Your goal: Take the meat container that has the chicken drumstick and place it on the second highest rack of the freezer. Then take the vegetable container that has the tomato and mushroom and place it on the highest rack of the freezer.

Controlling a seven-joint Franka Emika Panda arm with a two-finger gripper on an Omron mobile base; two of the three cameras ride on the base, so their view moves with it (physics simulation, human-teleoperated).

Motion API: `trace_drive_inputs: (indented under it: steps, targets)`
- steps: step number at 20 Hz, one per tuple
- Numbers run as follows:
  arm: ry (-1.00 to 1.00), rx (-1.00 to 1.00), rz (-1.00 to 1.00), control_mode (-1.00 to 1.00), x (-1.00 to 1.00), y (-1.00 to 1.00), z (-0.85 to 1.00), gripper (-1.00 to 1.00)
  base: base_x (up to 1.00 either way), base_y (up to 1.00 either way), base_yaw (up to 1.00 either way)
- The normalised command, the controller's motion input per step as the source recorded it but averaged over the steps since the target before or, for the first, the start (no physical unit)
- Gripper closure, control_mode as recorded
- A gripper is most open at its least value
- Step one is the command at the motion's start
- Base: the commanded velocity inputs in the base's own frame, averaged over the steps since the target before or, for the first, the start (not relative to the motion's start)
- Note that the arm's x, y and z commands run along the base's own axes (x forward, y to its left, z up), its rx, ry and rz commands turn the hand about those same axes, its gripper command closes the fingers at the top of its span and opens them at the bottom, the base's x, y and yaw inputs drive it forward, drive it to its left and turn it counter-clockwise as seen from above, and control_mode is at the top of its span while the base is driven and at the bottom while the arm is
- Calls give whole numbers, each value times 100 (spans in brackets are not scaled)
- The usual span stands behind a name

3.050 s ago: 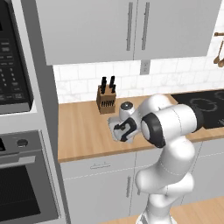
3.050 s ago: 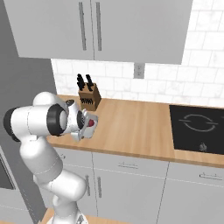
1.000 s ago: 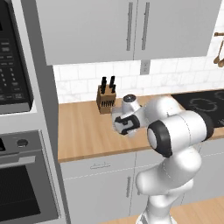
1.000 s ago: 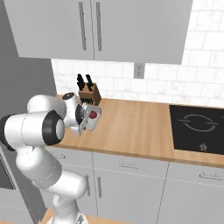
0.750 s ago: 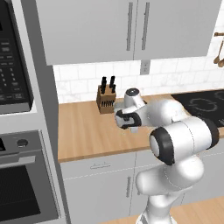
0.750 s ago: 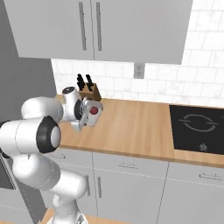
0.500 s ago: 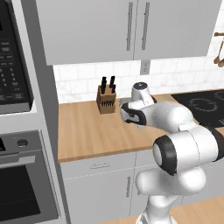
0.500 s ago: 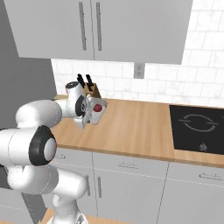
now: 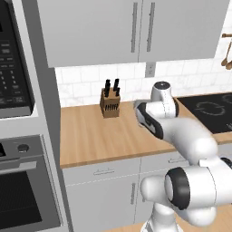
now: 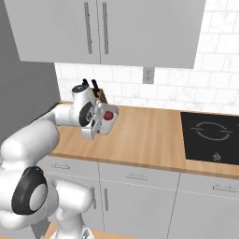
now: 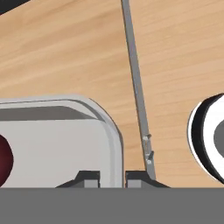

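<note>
Grey tray (image 11: 65, 144) with the tomato (image 10: 108, 116) has swung up past the knife block (image 9: 110, 103). My claw (image 11: 112, 177) pinches its rim, so I'm carrying it toward the freezer.

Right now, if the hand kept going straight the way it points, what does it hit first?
Most likely the wooden counter. The hand is shut on the rim of the grey container holding the tomato, and past that tray lies only countertop. Depth is unclear.

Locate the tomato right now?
Right base view: the tomato sits in the grey tray held above the wooden counter, just right of the knife block.
</note>
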Motion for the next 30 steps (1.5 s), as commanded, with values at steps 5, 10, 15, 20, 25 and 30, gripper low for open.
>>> trace_drive_inputs:
  steps: [5,10,15,20,25,30]
  targets:
    - [-2,0,0,-100,-41,-1,62,100,0,0,0]
    - [-10,0,0,-100,-29,0,57,100,0,0,0]
    - [-7,0,0,-100,-42,0,43,100,0,0,0]
    - [-4,0,0,-100,-50,-1,32,100,0,0,0]
    - [0,0,2,-100,-40,4,28,100,0,0,0]
    - [0,0,4,-100,-56,0,25,100,0,0,0]
